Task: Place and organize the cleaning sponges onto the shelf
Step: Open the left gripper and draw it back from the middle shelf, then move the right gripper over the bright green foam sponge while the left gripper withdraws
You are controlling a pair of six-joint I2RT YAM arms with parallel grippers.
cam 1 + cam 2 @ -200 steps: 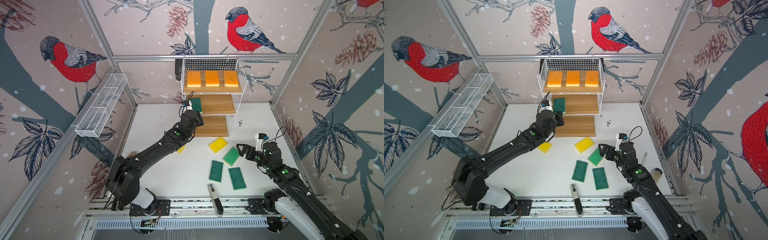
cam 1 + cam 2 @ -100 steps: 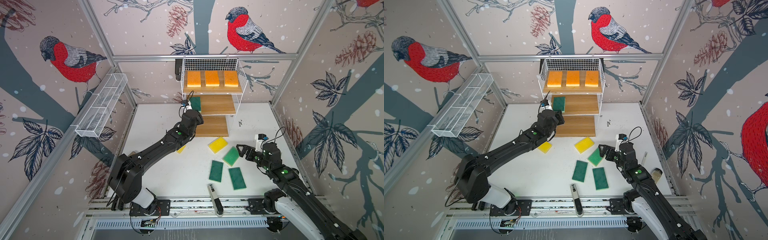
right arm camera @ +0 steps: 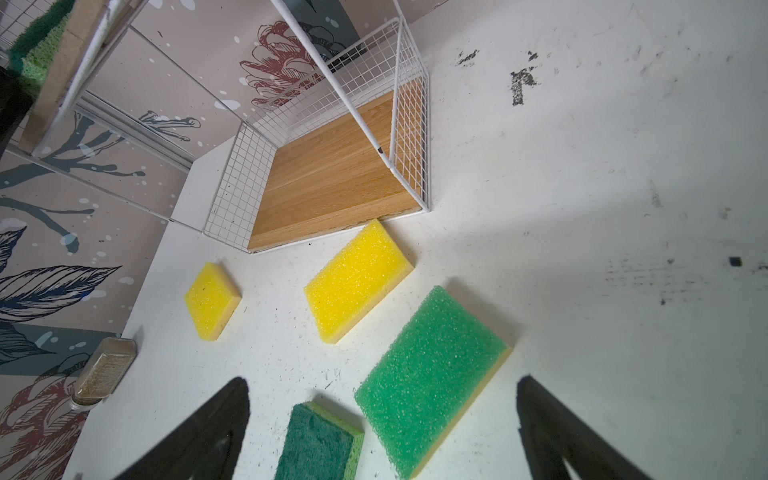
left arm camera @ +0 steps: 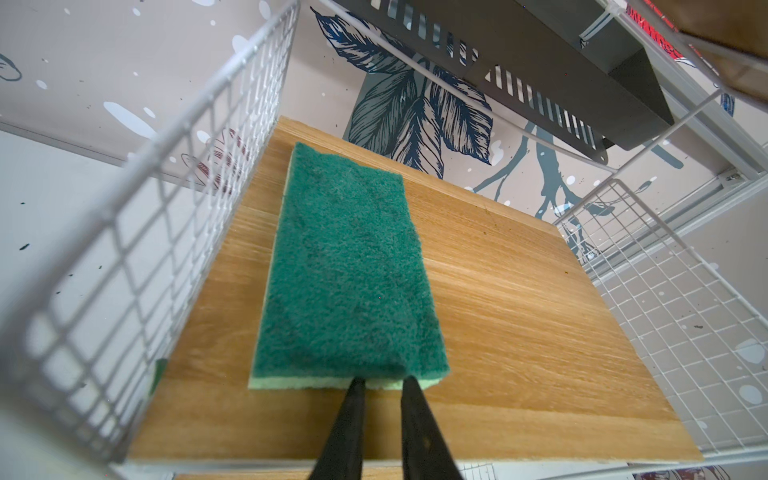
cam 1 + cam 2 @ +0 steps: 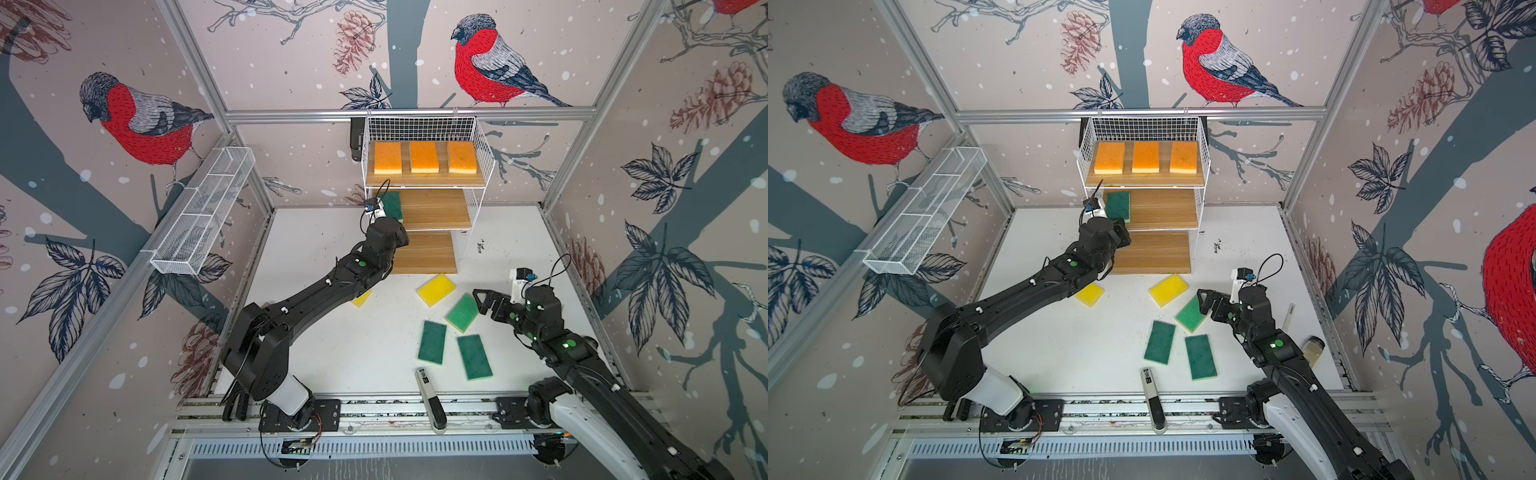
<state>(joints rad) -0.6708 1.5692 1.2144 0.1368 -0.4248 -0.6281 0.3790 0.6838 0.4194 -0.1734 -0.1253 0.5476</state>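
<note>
Green scouring sponge with a pale yellowish underlayer lies flat on the middle wooden board of the white wire-grid shelf, at the board's left end, close to the side grid. My left gripper is closed narrow and its tips touch the near short edge of this sponge. I judge that I push it and do not hold it.

Compared with one second ago, the sponge has slid a little deeper toward the back of the shelf and my left arm has moved with it; only my right arm is at the same place. I think this means I am still pushing the sponge into place.

On the top board of the shelf, three orange foam sponges lie in a row. Five more wait on the white table in front of the shelf: two yellow and three green. My right gripper hangs wide open and empty, near the light green one.

For writing, the white-and-black handheld device carries a small label, too small to read.
</note>
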